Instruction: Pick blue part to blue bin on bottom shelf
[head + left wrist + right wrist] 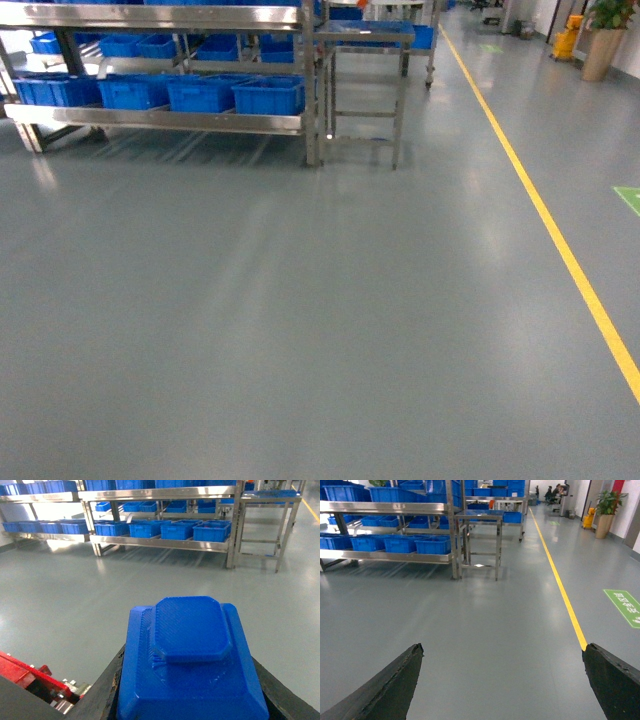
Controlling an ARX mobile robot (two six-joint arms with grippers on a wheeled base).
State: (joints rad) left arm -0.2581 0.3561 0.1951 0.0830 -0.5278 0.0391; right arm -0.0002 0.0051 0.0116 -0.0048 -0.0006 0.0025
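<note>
A: Where is the blue part (pixel 192 665) at this moment?

B: It is seen in the left wrist view, clamped between the dark jaws of the left gripper (pixel 192 690), its raised octagonal face turned up toward the camera. It is carried well above the grey floor (pixel 300 330), presumably so that nothing is scraped while the base is driven.

A: And the right gripper (pixel 502 680)?

B: Its two black fingers (pixel 385 690) are spread wide apart with nothing between them. It appears to be kept free, since only one part has to be carried.

A: How far off is the goal?

B: The rack (pixel 310 80) is well apart from the robot, across a stretch of bare floor. On the bottom shelf (pixel 160 119) a row of blue bins (pixel 268 95) is set side by side, open tops up, so that a part can be dropped in from above. A small steel stand (pixel 365 90) is placed just beside the rack's right post.

A: So what is called for next?

B: By judgement, the approach is to be finished first. Then the part would have to be brought under the upper level and over a bin. The low clearance beneath that level may be the main hazard, and the yellow line (pixel 560 240) is best kept to the right
</note>
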